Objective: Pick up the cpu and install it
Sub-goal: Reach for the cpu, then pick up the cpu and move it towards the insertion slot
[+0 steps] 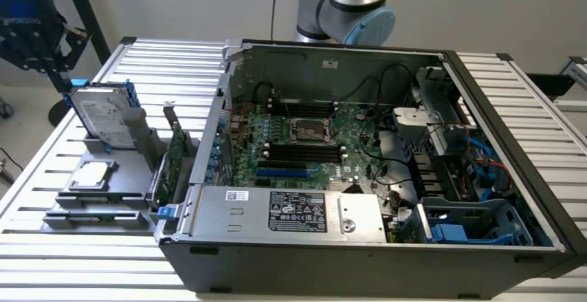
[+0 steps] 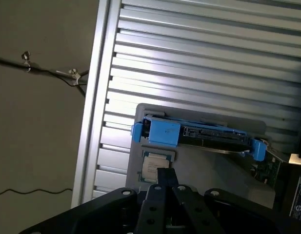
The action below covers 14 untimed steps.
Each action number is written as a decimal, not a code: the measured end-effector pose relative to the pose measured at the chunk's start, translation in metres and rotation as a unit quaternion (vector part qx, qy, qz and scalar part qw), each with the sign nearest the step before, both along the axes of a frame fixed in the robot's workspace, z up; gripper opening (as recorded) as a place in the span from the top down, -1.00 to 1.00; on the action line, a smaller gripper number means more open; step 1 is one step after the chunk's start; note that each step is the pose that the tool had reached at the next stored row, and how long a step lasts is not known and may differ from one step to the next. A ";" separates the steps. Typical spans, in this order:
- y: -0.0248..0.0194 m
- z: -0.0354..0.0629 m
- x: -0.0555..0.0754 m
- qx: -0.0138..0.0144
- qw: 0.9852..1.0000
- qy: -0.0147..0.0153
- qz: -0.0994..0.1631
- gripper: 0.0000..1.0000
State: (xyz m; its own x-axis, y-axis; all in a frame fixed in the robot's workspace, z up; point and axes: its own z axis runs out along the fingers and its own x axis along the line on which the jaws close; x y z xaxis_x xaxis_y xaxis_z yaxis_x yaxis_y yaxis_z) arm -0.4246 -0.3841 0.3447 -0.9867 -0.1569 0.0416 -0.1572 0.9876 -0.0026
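Note:
The cpu [image 1: 92, 175], a small square chip with a silvery top, lies flat in a grey holder tray [image 1: 64, 202] on the table at the exterior view's left. In the wrist view the cpu [image 2: 152, 168] lies just beyond my black fingertips. My gripper [image 1: 37, 54] hangs high above the table's far left corner, over the tray. Seen from the wrist, the gripper [image 2: 166, 176] has its fingers drawn together, shut on nothing. The bare processor socket [image 1: 307, 130] sits in the middle of the green motherboard inside the open computer case [image 1: 367, 261].
A silver hard drive with blue rails [image 1: 99, 113] stands on edge in the tray behind the cpu, also seen as the hard drive [image 2: 204, 134]. A green circuit card [image 1: 170, 157] stands between tray and case. Cables and a blue drive cage [image 1: 458, 226] crowd the case's right side.

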 end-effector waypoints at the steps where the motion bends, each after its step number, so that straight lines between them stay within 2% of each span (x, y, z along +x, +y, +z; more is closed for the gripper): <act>1: 0.0000 0.0000 0.000 0.000 1.000 0.000 0.000 0.79; 12: 0.0000 0.0000 0.000 0.000 1.000 0.000 0.000 0.76; 14: 0.0000 0.0000 0.000 0.000 1.000 0.000 0.000 0.52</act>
State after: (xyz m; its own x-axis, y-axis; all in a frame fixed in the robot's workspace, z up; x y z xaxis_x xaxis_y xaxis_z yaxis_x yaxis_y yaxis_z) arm -0.4246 -0.3842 0.3446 -0.9867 -0.1569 0.0416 -0.1572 0.9876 -0.0027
